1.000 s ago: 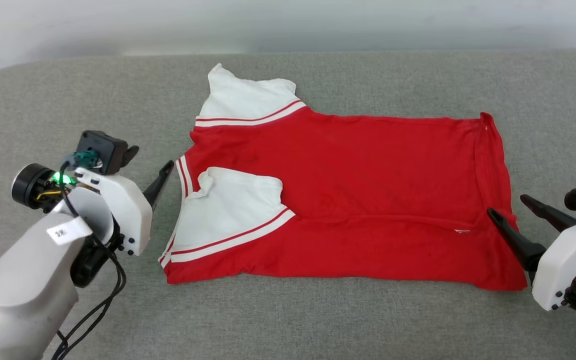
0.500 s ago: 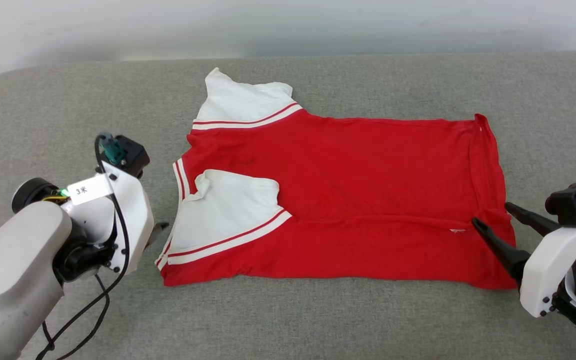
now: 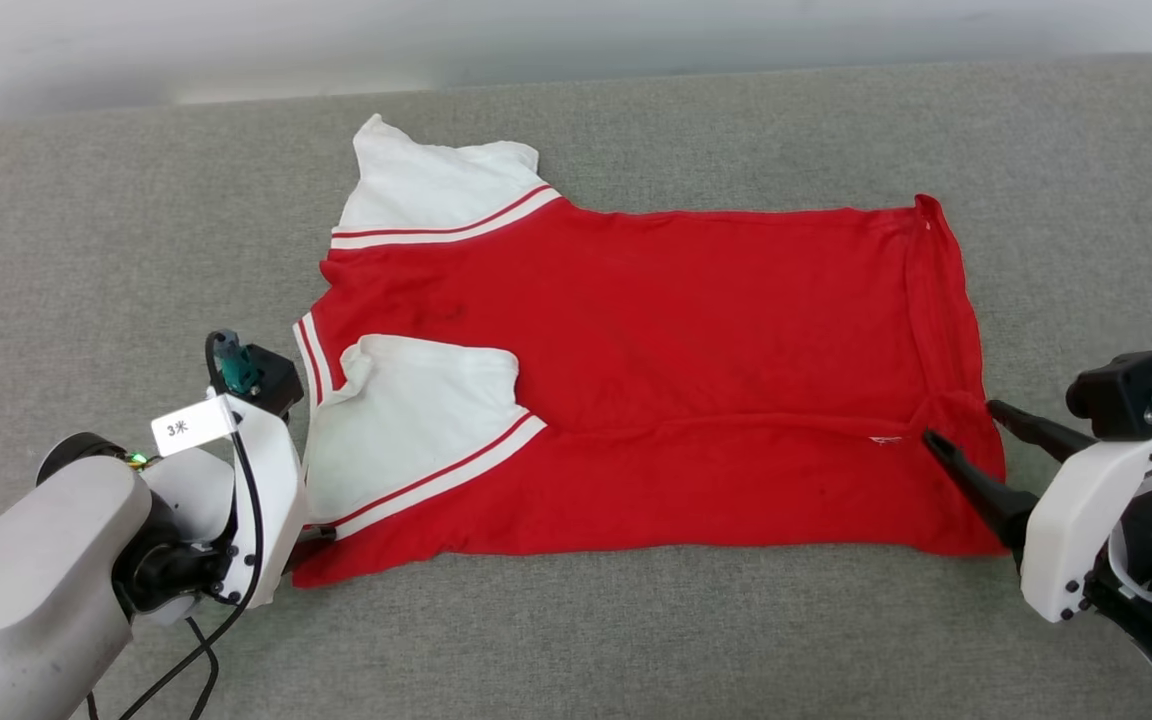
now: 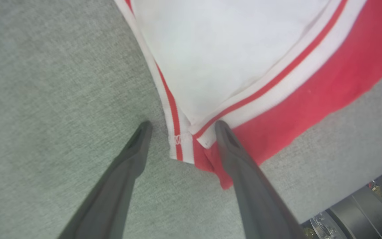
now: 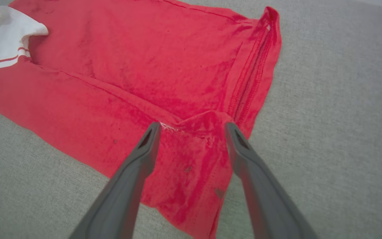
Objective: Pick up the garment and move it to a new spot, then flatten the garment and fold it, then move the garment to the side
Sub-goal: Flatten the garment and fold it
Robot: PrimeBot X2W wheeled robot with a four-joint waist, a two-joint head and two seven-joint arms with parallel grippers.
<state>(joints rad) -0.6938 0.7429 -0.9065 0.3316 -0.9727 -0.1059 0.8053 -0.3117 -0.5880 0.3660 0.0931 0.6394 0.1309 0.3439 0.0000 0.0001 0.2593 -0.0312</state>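
Observation:
The garment [image 3: 686, 320] lies flat and sideways on the grey cushion, collar end left, hem right. It is red with white sleeves. Its near long edge is folded over, and one white sleeve [image 3: 416, 420] rests on top. My left gripper [image 4: 182, 125] is open, pointing down, its fingers standing either side of the striped corner of the garment [image 4: 237, 49] at the near left. In the head view the white left wrist housing [image 3: 256, 480] hides most of those fingers. My right gripper [image 3: 958, 425] is open over the near hem corner, and its tips straddle the fold of the garment [image 5: 144, 66].
The grey fabric surface [image 3: 576, 620] stretches wide on all sides of the shirt. A pale wall [image 3: 576, 30] runs along its far edge. A black cable [image 3: 186, 660] hangs beside my left arm. Part of the robot's body [image 4: 370, 212] shows in the left wrist view.
The camera has shifted, sliding the whole picture left. My left gripper turned downward and came to the shirt's near left corner. My right gripper stayed over the near hem corner.

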